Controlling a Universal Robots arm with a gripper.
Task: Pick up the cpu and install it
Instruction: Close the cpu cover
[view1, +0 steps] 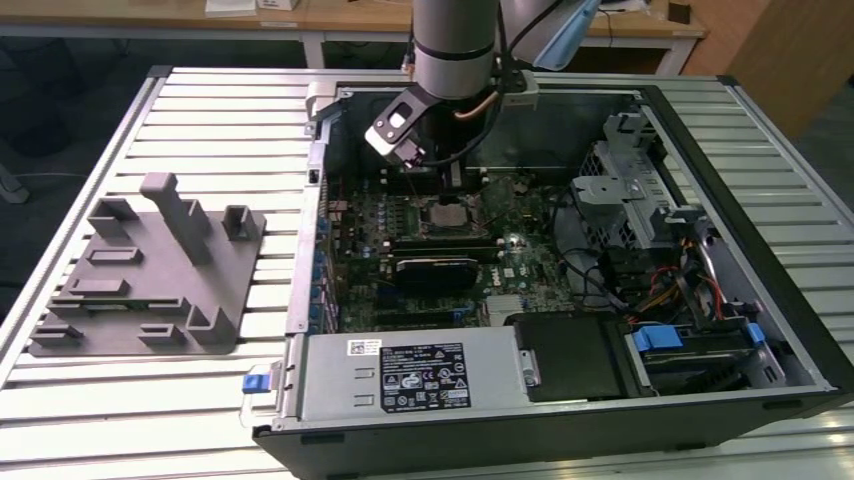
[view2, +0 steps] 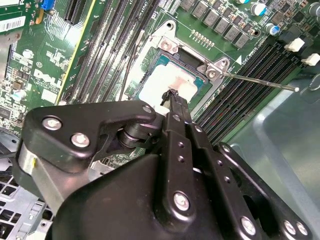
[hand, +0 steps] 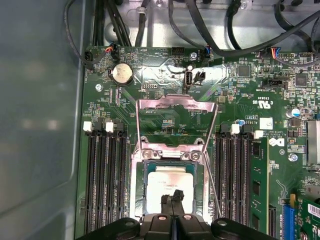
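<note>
First wrist view: the small flat square cpu with a pale silver metal top (hand: 167, 181) lies inside the square socket frame on the green motherboard (hand: 240, 85). Its edges run parallel to the frame's as far as shows.
Claw: the black two-fingered claw (hand: 172, 200) has its slim tips pressed together with no gap, over one edge of the chip. Nothing is pinched between them. I cannot tell whether the tips touch the metal top.
Retention plate: the shiny hinged metal plate (hand: 177, 122) stands raised off the socket, and the thin wire lever (view2: 260, 80) is swung out to one side.
Exterior view: the arm stands upright in the upper middle of the frame, over the open black computer case (view1: 801, 330) lying on the slatted metal desk (view1: 80, 150). The grey plastic fixture with upright posts (view1: 147, 270) sits at the exterior view's left, well apart from the claw.
Step in hand, as I judge it: seating the chip, since it looks set in the socket while the plate is up.
Doing it well: any contact should be light and straight down on the metal top, never sideways. The chip should lie flat, with no corner riding on the frame.
Risk: a sideways nudge could skew the chip and bend the socket contacts. The raised plate and the lever are both near the claw.
</note>
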